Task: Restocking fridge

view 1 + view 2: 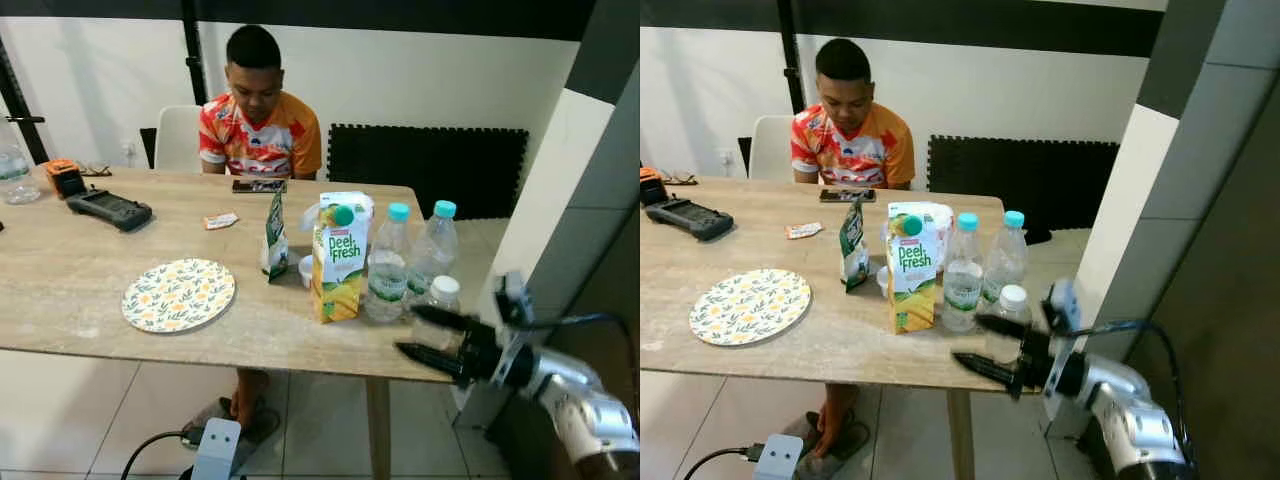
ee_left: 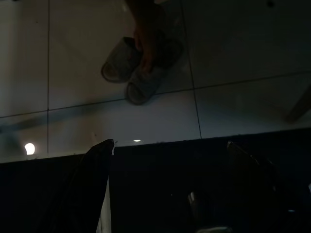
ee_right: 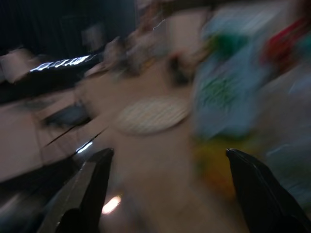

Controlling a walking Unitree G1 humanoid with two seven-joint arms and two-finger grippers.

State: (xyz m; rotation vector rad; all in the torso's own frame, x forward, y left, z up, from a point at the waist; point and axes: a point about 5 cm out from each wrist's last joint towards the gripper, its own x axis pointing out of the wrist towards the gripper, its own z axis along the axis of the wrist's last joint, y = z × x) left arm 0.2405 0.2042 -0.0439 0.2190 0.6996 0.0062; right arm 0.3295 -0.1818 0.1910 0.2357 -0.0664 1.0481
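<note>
"Deel Fresh" juice carton (image 1: 338, 262) stands beside water bottles (image 1: 387, 268); right gripper (image 1: 418, 334), fingers apart, near them

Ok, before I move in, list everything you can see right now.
Juice carton: one, yellow-green, table's right part.
Water bottles: four, clear; two teal-capped, one white-capped at the edge, one at the far left.
Green pouch: one, left of the carton.
Plate: one, floral, table's front.
Handheld controller: one, black, far left.
Phone: one, before the person.
Table: one, light wood.
Slippers: grey, on the floor.
Right end effector: open, beside the white-capped bottle.
Left end effector: open, above the floor.
</note>
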